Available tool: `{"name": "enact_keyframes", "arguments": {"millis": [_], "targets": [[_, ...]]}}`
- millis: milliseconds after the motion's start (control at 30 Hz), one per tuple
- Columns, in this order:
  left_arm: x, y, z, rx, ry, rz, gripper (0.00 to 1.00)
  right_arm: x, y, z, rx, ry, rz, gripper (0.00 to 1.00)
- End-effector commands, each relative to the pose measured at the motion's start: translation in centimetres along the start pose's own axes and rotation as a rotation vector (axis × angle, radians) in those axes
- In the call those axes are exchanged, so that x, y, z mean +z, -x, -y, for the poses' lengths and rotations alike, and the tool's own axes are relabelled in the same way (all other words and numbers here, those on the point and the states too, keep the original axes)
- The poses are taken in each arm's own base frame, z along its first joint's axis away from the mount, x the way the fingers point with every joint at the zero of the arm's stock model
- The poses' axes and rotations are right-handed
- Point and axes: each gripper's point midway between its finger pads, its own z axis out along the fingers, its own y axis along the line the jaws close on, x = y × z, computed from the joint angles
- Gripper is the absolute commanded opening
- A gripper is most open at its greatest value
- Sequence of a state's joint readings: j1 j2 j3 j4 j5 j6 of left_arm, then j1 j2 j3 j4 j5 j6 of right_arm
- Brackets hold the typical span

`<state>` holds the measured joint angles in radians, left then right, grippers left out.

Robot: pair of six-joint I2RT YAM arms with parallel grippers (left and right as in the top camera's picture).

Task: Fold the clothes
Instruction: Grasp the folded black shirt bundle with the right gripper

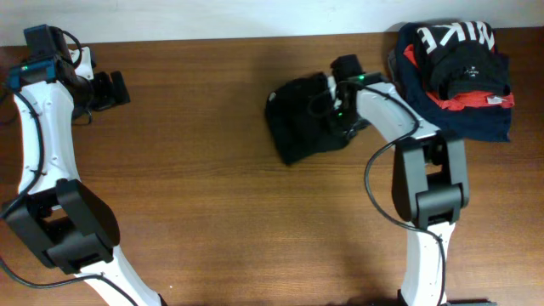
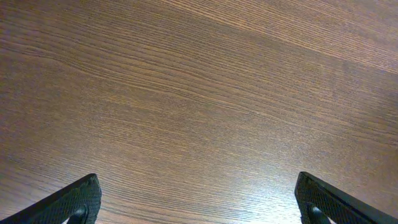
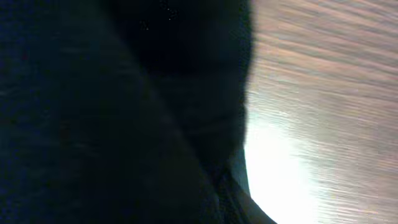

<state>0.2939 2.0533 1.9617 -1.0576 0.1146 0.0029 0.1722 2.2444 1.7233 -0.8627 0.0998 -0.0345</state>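
The black shirt (image 1: 299, 121) lies mid-table (image 1: 212, 195) in a soft, rumpled heap, bunched rather than flat. The right gripper (image 1: 330, 95) presses into its right edge; the wrist view is dark, blurred cloth, so I cannot tell whether the jaws pinch it. The left gripper (image 1: 116, 88) hangs wide apart, far left, textured fingers (image 2: 78, 200) over bare grained wood. Folded garments (image 1: 459, 81) are stacked at the far right.
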Motion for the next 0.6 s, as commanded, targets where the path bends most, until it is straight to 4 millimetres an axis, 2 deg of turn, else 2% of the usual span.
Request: {"name": "enact_keyframes", "arguments": {"millis": [0,100,133,200,233,300,333,400,467,567], "targets": [[-0.8,0.4,0.1,0.017,0.006,0.020,0.99,0.4,-0.8,2.6,0.061,0.055,-0.069,0.33],[-0.8,0.4,0.1,0.017,0.005,0.022,0.99,-4.0,0.9,0.3,0.091,0.263,-0.040,0.45],[-0.8,0.4,0.1,0.017,0.005,0.022,0.99,-6.5,1.9,-0.4,0.136,0.321,-0.021,0.57],[-0.8,0.4,0.1,0.018,0.006,0.022,0.99,-9.9,2.6,-1.5,0.234,0.417,-0.013,0.81],[-0.8,0.4,0.1,0.018,0.006,0.022,0.99,-12.1,3.0,-2.4,0.264,0.512,-0.011,0.86],[-0.8,0.4,0.1,0.018,0.006,0.022,0.99,-14.2,3.3,-3.3,0.318,0.616,-0.016,0.87],[-0.8,0.4,0.1,0.018,0.006,0.022,0.99,-14.6,3.2,-3.7,0.352,0.662,-0.035,0.91],[-0.8,0.4,0.1,0.018,0.006,0.022,0.99,-14.1,2.5,-3.8,0.411,0.661,-0.083,0.98],[-0.8,0.4,0.1,0.018,0.006,0.023,0.99,-13.0,1.4,-3.9,0.478,0.649,-0.149,0.99],[-0.8,0.4,0.1,0.018,0.006,0.023,0.99,-10.1,-0.7,-3.1,0.620,0.536,-0.252,0.99]]}}
